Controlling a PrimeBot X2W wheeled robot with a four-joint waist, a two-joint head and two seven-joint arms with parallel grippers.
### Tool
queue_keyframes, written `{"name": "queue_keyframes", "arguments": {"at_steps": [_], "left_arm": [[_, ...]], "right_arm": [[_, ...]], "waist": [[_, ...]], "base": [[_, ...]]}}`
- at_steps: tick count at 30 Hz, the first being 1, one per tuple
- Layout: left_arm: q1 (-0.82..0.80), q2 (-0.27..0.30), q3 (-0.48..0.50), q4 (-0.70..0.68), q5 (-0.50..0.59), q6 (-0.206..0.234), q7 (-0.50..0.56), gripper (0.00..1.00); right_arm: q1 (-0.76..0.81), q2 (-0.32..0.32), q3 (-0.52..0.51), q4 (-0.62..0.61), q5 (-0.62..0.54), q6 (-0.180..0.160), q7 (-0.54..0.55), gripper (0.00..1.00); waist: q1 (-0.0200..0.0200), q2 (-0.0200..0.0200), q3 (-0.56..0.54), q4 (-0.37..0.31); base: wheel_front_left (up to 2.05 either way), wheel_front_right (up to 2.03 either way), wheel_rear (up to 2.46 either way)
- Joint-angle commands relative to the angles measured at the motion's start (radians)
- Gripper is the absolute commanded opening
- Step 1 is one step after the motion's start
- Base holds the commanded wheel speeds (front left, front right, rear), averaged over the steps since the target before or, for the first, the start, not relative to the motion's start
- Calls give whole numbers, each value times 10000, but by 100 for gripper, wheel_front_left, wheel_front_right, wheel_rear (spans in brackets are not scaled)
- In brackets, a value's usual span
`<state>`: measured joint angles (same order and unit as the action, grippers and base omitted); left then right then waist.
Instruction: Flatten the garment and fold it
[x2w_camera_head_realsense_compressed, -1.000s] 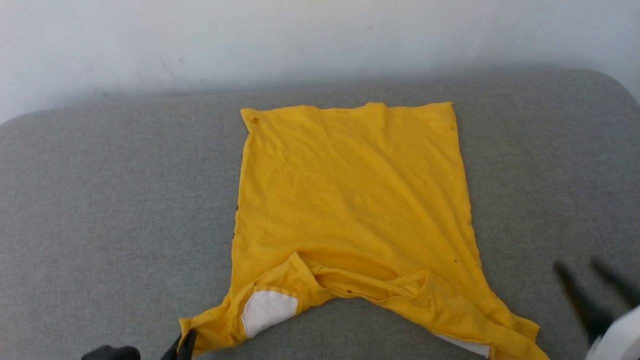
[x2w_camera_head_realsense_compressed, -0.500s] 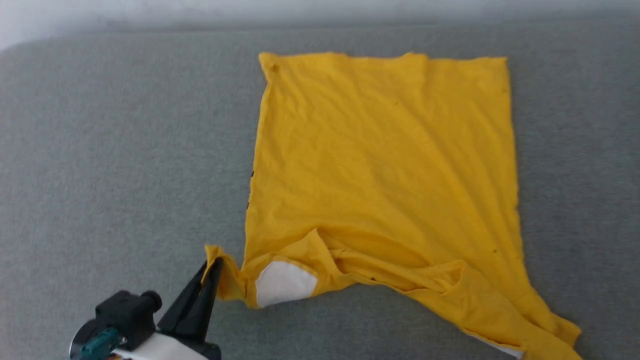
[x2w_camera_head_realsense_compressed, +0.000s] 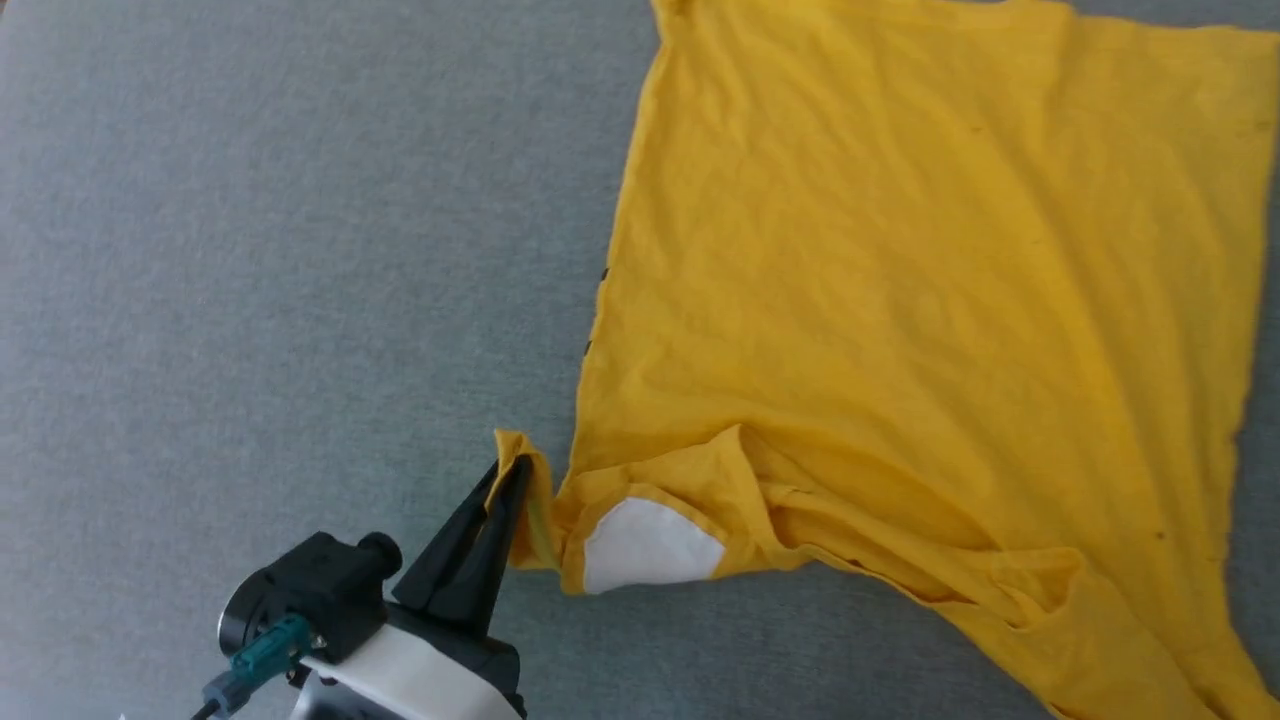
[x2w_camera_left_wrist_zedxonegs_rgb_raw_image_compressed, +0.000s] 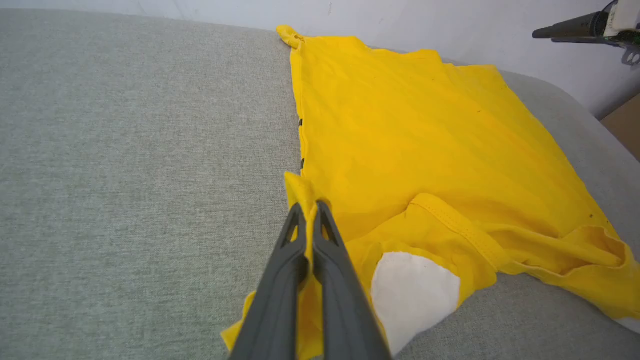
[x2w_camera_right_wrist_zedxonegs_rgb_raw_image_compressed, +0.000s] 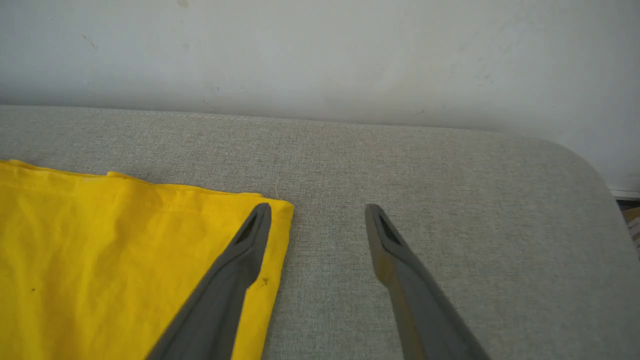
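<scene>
Head view: the garment (x2w_camera_head_realsense_compressed: 900, 300), a bright yellow T-shirt, is lying spread over a grey upholstered surface (x2w_camera_head_realsense_compressed: 250, 250) and is occupying the right half of the frame. Its straight hem is running along the top edge, and its neck opening (x2w_camera_head_realsense_compressed: 900, 540) is gaping toward the lower right. At lower centre-left, the left gripper (x2w_camera_head_realsense_compressed: 515, 480) is pinching the tip of a sleeve. Its two dark fingers are pressing together on a small raised fold of yellow cloth. A white patch (x2w_camera_head_realsense_compressed: 650, 545) is showing just to the right of that fold, at the folded-over shoulder.

Left wrist view: the same fingers (x2w_camera_left_wrist_zedxonegs_rgb_raw_image_compressed: 280, 280) are rising from the bottom centre and closing on the yellow fold. The white patch is lying to their right, and the shirt body is stretching toward the upper right. A pale wall (x2w_camera_left_wrist_zedxonegs_rgb_raw_image_compressed: 450, 20) is standing behind the surface. The other arm's dark fingers are showing small in the upper right corner, against the wall.

Right wrist view: the right gripper (x2w_camera_right_wrist_zedxonegs_rgb_raw_image_compressed: 317, 212) is standing wide apart and holding nothing. Its left finger is lying over a corner of the garment's hem at lower left. Its right finger is lying over bare grey fabric. Neither finger is touching the surface. The wall is filling the top of the frame.
</scene>
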<state>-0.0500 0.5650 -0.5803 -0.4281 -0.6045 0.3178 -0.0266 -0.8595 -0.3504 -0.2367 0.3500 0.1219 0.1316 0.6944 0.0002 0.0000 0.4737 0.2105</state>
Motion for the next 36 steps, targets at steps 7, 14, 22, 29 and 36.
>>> {"name": "queue_keyframes", "arguments": {"at_steps": [7,14,22,29,36], "left_arm": [[-377,-154,-63,173,124,-102,-26,0],[-479,-140,3,256,117,-56,-14,0],[-120,129,280,354,-11,136,-85,0],[518,416,533,324,-317,309,-109,0],[958,458,560,319,-546,296,-252,0]], "right_arm": [[182,281,-591,578,-414,-9,18,97],[124,585,-821,741,-818,-9,-125,0],[329,623,-469,208,294,-9,-1117,0],[2512,426,-1435,-1600,1558,-9,-1109,0],[6555,1993,-4295,-3991,2128,-9,-684,0]], "waist": [[-2,0,999,1001],[-2,0,843,704],[-2,0,-428,-376],[-2,0,-1744,-1556],[-2,0,-2126,-2411]], "base": [[0,0,0],[0,0,0],[0,0,0],[0,0,0],[0,0,0]]}}
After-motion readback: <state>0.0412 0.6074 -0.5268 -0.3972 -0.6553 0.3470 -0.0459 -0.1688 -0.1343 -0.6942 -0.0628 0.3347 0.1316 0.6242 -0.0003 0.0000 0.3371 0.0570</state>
